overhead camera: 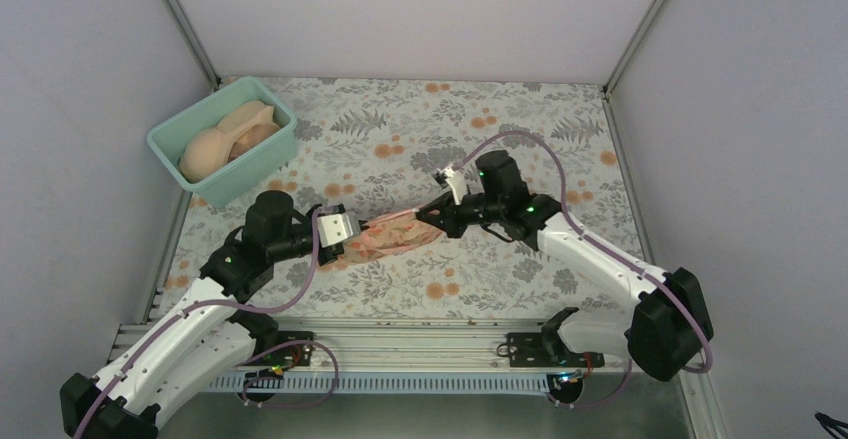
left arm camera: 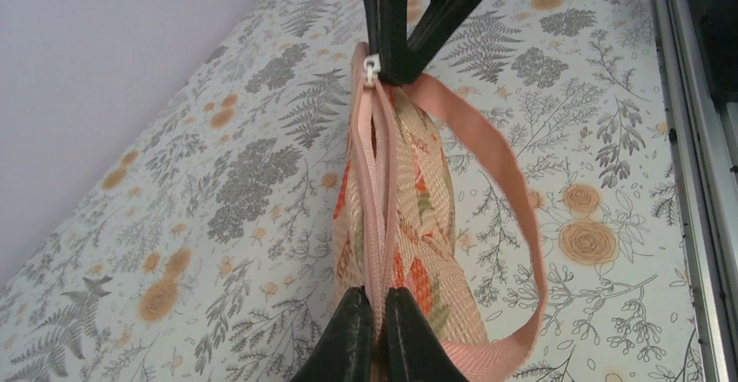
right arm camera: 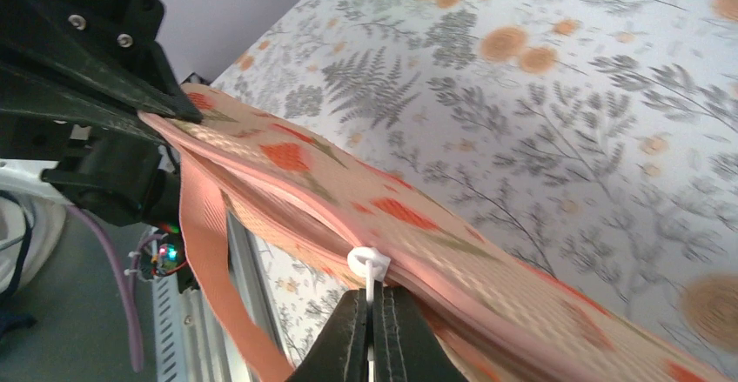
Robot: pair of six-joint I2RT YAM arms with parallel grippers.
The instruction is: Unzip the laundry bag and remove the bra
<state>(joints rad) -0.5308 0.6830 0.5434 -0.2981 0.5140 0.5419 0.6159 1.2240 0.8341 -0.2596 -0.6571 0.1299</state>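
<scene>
The laundry bag [overhead camera: 398, 235] is being held taut at the centre of the top view. The left end effector [left arm camera: 376, 302] is pinching the bag's pink zip trim at lower centre, and the right end effector [right arm camera: 376, 305] is clamping the white zipper pull [right arm camera: 366, 264]. The zip is looking mostly closed, so unzipping is barely beginning, and the bra is not showing in the bag.

My white arm shells [overhead camera: 600, 257], black joint housings [overhead camera: 268, 221], lilac cables [overhead camera: 517, 135], green indicator lights [overhead camera: 482, 172], matte black tapered fingers [left arm camera: 407, 338].
</scene>
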